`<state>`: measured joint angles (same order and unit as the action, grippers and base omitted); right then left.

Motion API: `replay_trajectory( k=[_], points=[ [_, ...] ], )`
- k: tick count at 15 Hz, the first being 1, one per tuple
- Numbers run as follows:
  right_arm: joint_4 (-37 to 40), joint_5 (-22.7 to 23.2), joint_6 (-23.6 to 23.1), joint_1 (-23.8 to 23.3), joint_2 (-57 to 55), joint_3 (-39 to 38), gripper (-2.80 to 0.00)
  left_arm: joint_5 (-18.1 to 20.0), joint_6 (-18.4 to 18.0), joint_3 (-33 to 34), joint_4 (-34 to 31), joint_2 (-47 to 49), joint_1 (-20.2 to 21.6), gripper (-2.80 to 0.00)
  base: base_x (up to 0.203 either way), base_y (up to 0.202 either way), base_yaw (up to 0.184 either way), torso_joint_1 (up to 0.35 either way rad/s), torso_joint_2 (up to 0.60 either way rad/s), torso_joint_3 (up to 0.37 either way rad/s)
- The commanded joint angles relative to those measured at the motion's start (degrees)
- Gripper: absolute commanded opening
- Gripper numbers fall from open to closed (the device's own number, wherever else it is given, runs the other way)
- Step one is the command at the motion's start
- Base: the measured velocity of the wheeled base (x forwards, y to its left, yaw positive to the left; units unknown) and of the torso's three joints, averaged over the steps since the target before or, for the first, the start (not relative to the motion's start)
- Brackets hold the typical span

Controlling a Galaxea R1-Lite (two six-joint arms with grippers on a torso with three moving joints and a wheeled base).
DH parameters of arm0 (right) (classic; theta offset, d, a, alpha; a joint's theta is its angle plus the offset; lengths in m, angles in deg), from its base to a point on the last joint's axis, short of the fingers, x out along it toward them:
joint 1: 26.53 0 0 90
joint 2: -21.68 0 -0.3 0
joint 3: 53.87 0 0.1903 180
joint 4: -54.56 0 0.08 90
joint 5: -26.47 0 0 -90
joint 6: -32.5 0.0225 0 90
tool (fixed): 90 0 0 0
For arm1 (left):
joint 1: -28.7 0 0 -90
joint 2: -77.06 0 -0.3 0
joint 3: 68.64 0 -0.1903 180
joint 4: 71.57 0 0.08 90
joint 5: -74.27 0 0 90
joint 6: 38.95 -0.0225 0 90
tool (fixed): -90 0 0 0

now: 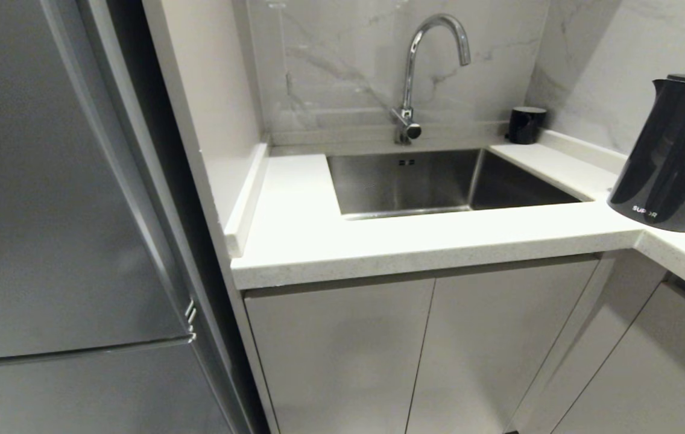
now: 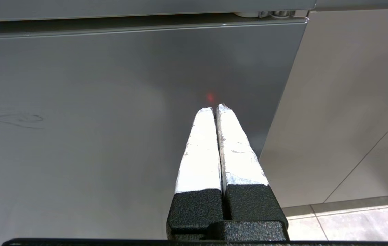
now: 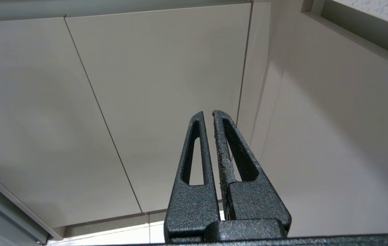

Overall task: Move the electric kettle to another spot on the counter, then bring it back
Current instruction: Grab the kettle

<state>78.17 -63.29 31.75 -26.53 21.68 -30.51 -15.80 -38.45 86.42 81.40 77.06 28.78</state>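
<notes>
Head view shows the electric kettle (image 1: 677,154) upright on the worktop (image 1: 378,238), spout pointing left toward the sink (image 1: 439,181); both arms' jaws are clenched empty.

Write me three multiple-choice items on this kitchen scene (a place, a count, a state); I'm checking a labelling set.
1. Where does the kettle stand?
A. In the sink
B. On the counter's corner, right of the sink
C. On the floor

2. How many black things are on the counter?
A. Two
B. Four
C. None

3. How is the left claw?
A. Wide open
B. Holding the kettle
C. Shut, empty

Key: 1 B, it stands right of the sink; 2 A, kettle and cup; 3 C, its fingers meet before the fridge.
</notes>
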Motion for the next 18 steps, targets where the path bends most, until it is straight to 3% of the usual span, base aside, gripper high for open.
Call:
replay_trajectory(
  k=[1,10,18],
  points=[
    [0.0,0.0,0.0,0.0,0.0,0.0,-2.8,0.0,0.0,0.0,0.0,0.0,0.0,-2.8,0.0,0.0,0.0,0.0,0.0,0.0],
    [0.0,0.0,0.0,0.0,0.0,0.0,-2.8,0.0,0.0,0.0,0.0,0.0,0.0,-2.8,0.0,0.0,0.0,0.001,-0.01,-0.015],
    [0.0,0.0,0.0,0.0,0.0,0.0,-2.8,0.0,0.0,0.0,0.0,0.0,0.0,-2.8,0.0,0.0,0.0,0.069,-0.42,-0.347]
  ],
)
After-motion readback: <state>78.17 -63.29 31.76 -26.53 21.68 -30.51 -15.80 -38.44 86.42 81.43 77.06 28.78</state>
